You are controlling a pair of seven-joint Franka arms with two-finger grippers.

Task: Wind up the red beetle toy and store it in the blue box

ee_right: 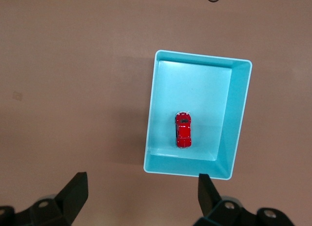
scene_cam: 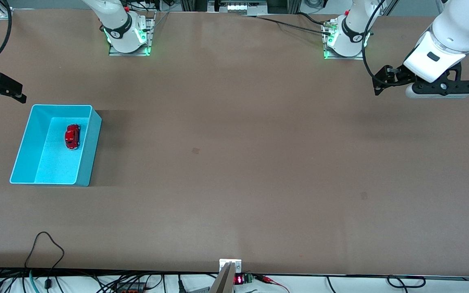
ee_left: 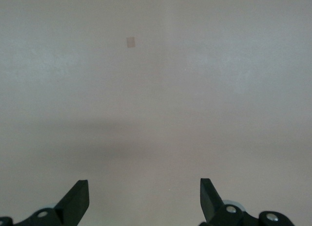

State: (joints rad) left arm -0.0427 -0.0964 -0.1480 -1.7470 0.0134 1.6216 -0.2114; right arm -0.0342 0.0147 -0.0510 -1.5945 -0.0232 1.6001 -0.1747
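Grippers hanging empty while the toy is sitting in the box

Right gripper (ee_right: 141,197) is hovering with its fingers spread wide and nothing between them, over bare table just beside the blue box (scene_cam: 19,156), at the right arm's end of the table. Left gripper (ee_left: 144,199) is likewise standing wide apart and empty, waiting over bare table at the left arm's end, well apart from everything.

Outward from the right gripper, the red beetle toy (scene_cam: 72,136) is lying on the box floor, toward the part farther from the front camera and nearer the wall facing the middle of the table, apparently on its wheels.

Risks from here, as I am judging them: whether the toy is wound is not showing, so the task may be looking finished without being so. If the spring is carrying tension, the car may be rolling into a wall and tipping. Any reach into the box is risking a fingertip clipping the tall rim and shoving the light bin, and the tiny glossy body is likely to slip from a pinch
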